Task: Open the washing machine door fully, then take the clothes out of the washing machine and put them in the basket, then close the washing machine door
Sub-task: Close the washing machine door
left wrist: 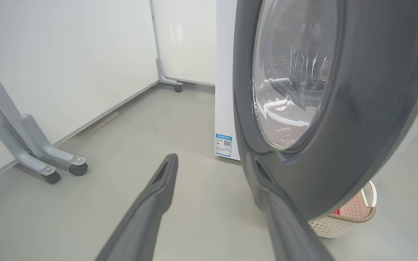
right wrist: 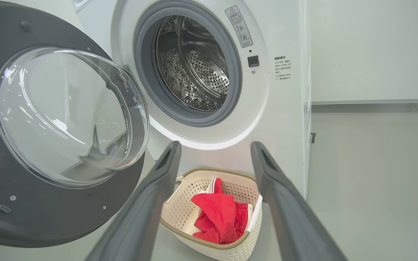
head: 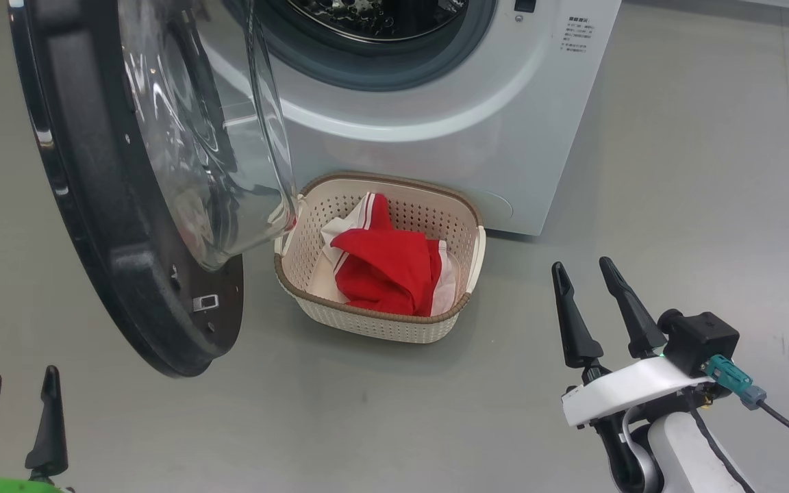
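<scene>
With the clothes [head: 384, 267] in the basket [head: 381, 179], the washing machine door [head: 93, 205] stands wide open, just ahead of the left gripper [head: 22, 378] and farther from the right gripper [head: 582, 266]; both are spread wide and empty.

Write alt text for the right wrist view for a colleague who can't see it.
Red clothes lie in the cream basket on the floor in front of the white washing machine, seen between the right gripper's open fingers. The washing machine door stands swung open at left, and the steel drum looks empty.
</scene>
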